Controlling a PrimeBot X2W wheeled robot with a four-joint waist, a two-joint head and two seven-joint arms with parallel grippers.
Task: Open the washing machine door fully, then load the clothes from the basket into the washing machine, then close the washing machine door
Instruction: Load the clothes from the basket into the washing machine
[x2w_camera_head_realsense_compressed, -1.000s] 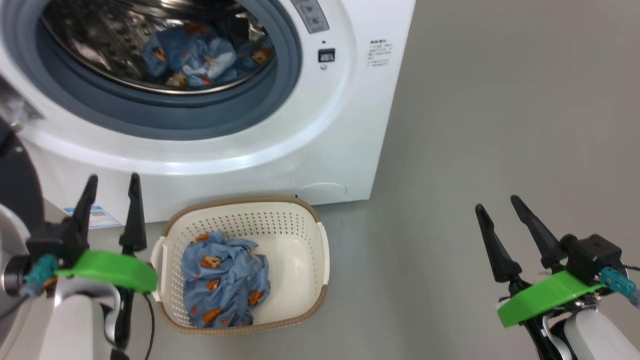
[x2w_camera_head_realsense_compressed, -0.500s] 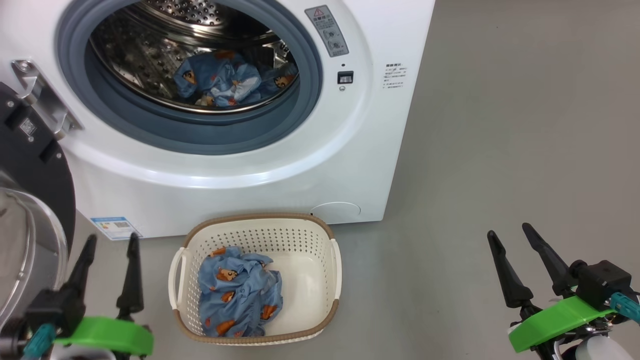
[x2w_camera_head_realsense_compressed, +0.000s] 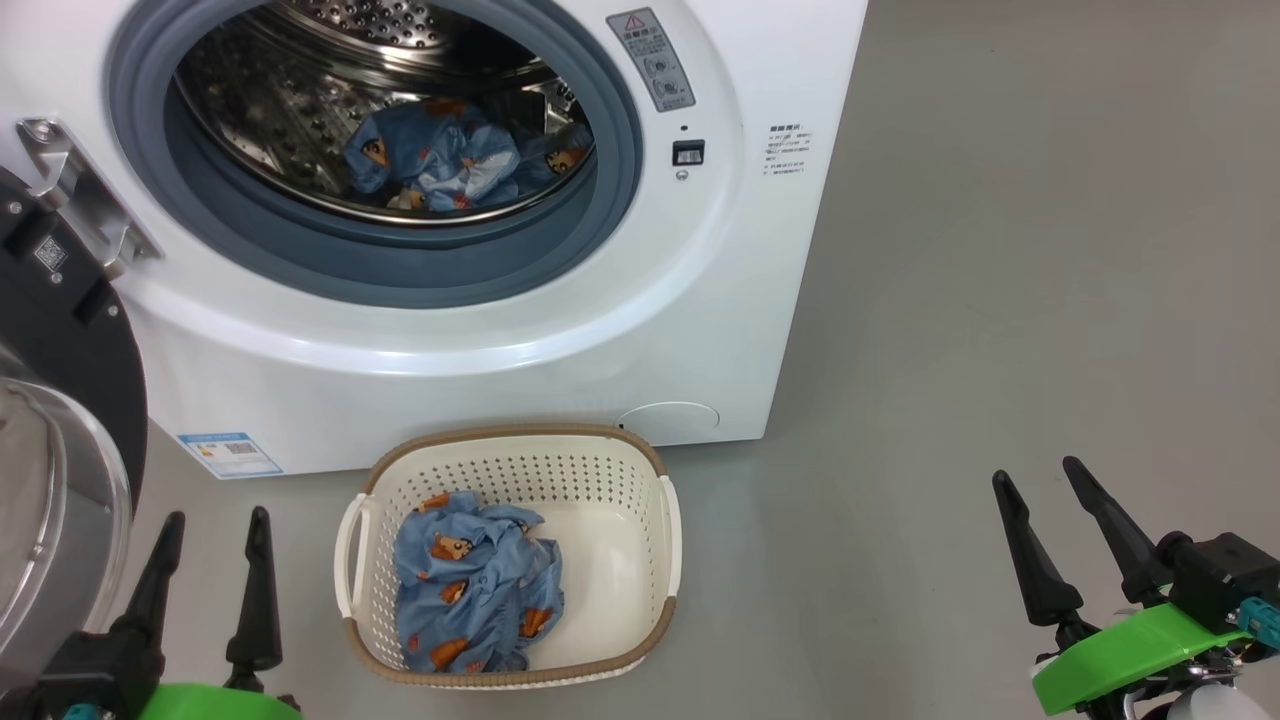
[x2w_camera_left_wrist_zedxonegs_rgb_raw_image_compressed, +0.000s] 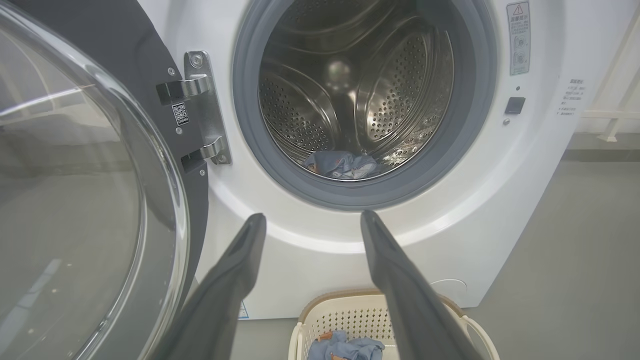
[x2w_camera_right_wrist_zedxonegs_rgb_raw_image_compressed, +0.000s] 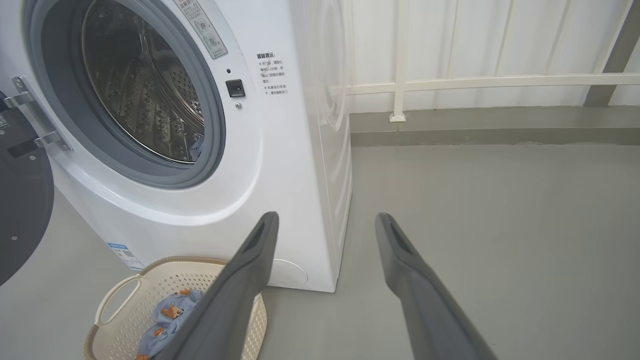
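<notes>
Remaining clothes (x2w_camera_head_realsense_compressed: 470, 590) in basket (x2w_camera_head_realsense_compressed: 515, 434) lie just right of left gripper (x2w_camera_head_realsense_compressed: 213, 520), well apart from right gripper (x2w_camera_head_realsense_compressed: 1038, 475) (both jaws spread wide, empty): left arm nearer.

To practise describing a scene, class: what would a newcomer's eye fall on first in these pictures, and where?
The big white washing machine dominates the upper left of the head view, its round mouth open and blue bear-print clothes lying in the steel drum. On the grey floor right before it stands a cream basket with another crumpled blue garment inside. At the far left the glass-bowled door stands swung wide open.
</notes>
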